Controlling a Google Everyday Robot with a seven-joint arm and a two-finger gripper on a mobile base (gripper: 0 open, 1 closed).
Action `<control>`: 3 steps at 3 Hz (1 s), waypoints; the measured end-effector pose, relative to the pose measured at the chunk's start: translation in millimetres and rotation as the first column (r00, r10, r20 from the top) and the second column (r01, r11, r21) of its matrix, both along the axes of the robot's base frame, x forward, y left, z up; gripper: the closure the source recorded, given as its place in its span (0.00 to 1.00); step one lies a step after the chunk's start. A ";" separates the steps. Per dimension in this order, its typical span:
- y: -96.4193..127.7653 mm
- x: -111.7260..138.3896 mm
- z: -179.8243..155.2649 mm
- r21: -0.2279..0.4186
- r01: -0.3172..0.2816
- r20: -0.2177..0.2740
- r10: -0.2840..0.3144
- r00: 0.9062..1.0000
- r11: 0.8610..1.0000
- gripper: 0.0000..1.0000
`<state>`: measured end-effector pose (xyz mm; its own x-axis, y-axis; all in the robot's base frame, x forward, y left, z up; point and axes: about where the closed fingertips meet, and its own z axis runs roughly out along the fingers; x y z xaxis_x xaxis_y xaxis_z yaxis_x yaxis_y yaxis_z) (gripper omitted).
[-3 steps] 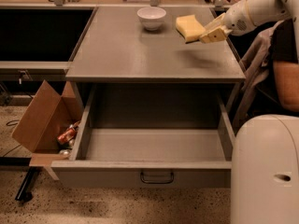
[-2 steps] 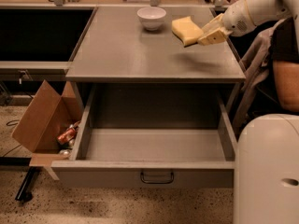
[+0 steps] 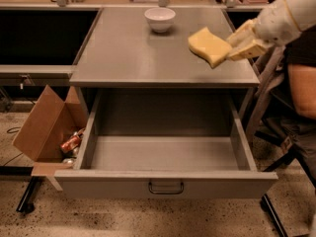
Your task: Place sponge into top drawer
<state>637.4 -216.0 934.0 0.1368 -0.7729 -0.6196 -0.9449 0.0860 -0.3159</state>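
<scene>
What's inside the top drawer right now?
Only bare grey floor shows inside the open top drawer; its front panel covers the nearest strip. The sponge sits in the gripper above the tabletop's right side, jaws closed on it.

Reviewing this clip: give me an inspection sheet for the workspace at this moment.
Surface: grey tabletop, carrying one bowl.
Job's things: sponge held over the tabletop's right side; top drawer pulled open, nothing in it.
Clutter: white bowl at the tabletop's back; cardboard box on the floor left of the drawer, with litter inside.
Grippers: gripper above the tabletop's right edge, fingers shut on the sponge.
Cables: a thin dark one on the floor at far left, near the cardboard box.
Surroundings: speckled floor; a person's arm at far right.
</scene>
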 end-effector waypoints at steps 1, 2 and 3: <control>9.7 -9.6 -19.9 -0.010 -0.029 -0.039 0.029 0.999 1.000 1.00; 11.3 -8.1 -22.4 -0.015 -0.029 -0.041 0.028 0.999 0.999 1.00; 23.7 -15.3 -49.4 -0.082 -0.058 -0.073 0.052 0.996 0.995 1.00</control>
<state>622.2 -192.3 884.6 0.1386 -0.8152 -0.5623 -0.9676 0.0096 -0.2524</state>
